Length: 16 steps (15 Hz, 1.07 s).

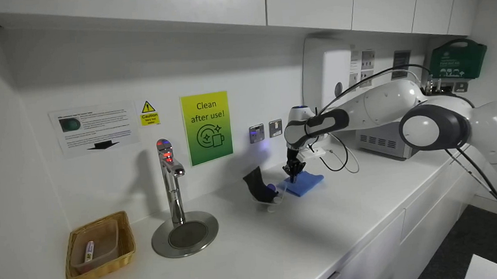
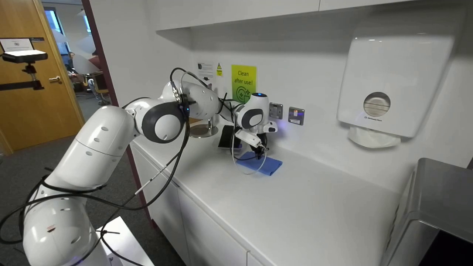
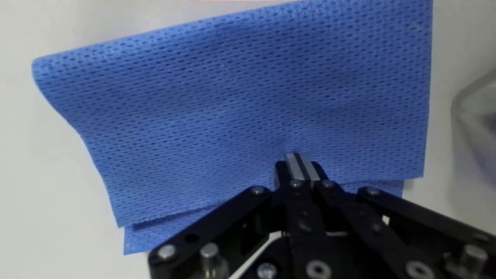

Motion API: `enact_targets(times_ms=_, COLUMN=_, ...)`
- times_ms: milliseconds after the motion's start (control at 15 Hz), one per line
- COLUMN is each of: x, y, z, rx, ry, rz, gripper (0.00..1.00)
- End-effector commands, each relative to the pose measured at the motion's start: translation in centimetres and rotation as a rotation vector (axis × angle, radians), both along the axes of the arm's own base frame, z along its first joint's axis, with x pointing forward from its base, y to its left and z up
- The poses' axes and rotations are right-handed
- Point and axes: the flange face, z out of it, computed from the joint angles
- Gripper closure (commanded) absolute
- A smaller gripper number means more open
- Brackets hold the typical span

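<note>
White worktop (image 1: 255, 251) beneath us: our jaws, clenched on nothing visible, stand over the folded blue cloth (image 3: 232, 100), near its loose edge, its long axis crosswise in the wrist view.

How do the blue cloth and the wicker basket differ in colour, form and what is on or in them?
Colour: the blue cloth is blue with darker flecks; the wicker basket is tan.
Form: the cloth lies folded and fairly flat; the basket has raised woven walls.
On or in: the cloth has the closed gripper right over it; the basket holds a see-through tub.
Shared: both rest on the white counter.
</note>
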Motion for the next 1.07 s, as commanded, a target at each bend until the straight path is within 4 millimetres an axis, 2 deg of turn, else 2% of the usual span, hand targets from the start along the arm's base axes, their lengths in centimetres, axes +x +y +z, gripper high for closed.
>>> enact_targets(times_ms=0, x=-4.2, y=0.8, z=-1.2, rx=-0.017, ry=0.058, rz=0.05, gripper=1.0)
enact_targets(times_ms=600, x=-11.0, y=3.4, z=-1.0, rx=-0.097, ry=0.051, rz=0.133, gripper=1.0)
enact_targets(times_ms=1000, x=-17.1, y=3.6, z=-1.0, rx=-0.089, ry=0.038, rz=0.148, gripper=1.0)
